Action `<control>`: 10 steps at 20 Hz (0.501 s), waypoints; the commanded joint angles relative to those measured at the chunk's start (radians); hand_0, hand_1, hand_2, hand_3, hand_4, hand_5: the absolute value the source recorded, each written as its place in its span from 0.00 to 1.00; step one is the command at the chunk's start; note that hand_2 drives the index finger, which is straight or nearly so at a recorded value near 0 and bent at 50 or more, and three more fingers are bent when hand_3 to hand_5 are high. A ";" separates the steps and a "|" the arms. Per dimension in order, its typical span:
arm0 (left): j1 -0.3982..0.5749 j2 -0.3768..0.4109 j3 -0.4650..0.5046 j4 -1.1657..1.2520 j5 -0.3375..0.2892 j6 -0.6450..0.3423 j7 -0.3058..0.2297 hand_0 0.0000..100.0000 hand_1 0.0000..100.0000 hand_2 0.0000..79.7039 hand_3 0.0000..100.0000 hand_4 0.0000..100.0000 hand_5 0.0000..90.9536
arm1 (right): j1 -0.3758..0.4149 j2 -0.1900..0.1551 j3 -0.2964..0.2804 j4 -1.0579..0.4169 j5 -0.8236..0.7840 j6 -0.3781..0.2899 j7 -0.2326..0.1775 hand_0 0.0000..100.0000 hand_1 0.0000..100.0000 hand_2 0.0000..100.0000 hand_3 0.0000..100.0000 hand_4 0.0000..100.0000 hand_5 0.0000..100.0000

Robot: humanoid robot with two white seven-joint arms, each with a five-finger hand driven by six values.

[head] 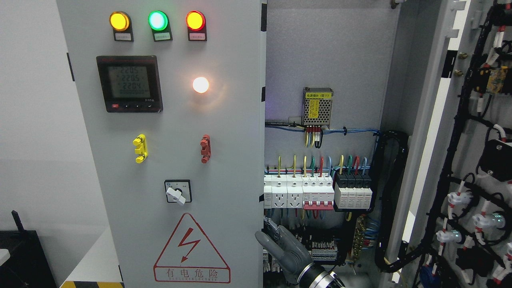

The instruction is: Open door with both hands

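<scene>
- Pale wall [36, 120] is seen at the far left, behind a tall grey electrical cabinet that fills most of the head view.
- On the left a closed cabinet door [236, 132] is shown, its right edge standing against the open compartment.
- Three lit lamps are set across the top of this door: an amber lamp [119, 21], a green lamp [157, 20] and a red lamp [195, 20].
- Below them a digital meter [129, 84] with a lit display is mounted, and a white lamp [201, 85] glows to its right.
- Lower down, a yellow handle [140, 148] and a red handle [205, 149] are fixed side by side, well apart.
- A rotary switch [177, 192] is placed beneath them, above a red warning triangle [191, 250] with a lightning bolt.
- At the right, a second door [472, 132] is swung wide open, its inner face with black wiring turned toward the camera.
- Inside the compartment a power supply [318, 106] is mounted on the back panel, above a row of breakers [316, 192] fed by coloured wires.
- One grey robot hand [286, 252] is seen at the bottom, just right of the closed door's edge, in front of the lower terminals.
- Its arm enters at the bottom edge right of the middle, so it is taken as the right one; its fingers are loosely extended upward and nothing is held.
</scene>
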 commanded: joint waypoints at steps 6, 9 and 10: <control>0.000 -0.034 0.000 0.009 0.000 0.001 0.000 0.12 0.39 0.00 0.00 0.00 0.00 | -0.007 0.000 0.003 0.002 -0.012 0.009 0.047 0.12 0.39 0.00 0.00 0.00 0.00; 0.001 -0.034 0.000 0.008 0.000 0.001 0.000 0.12 0.39 0.00 0.00 0.00 0.00 | -0.012 0.000 0.003 0.002 -0.012 0.009 0.047 0.12 0.39 0.00 0.00 0.00 0.00; 0.000 -0.034 0.000 0.009 0.000 -0.001 0.000 0.12 0.39 0.00 0.00 0.00 0.00 | -0.013 0.000 0.003 0.002 -0.012 0.009 0.047 0.12 0.39 0.00 0.00 0.00 0.00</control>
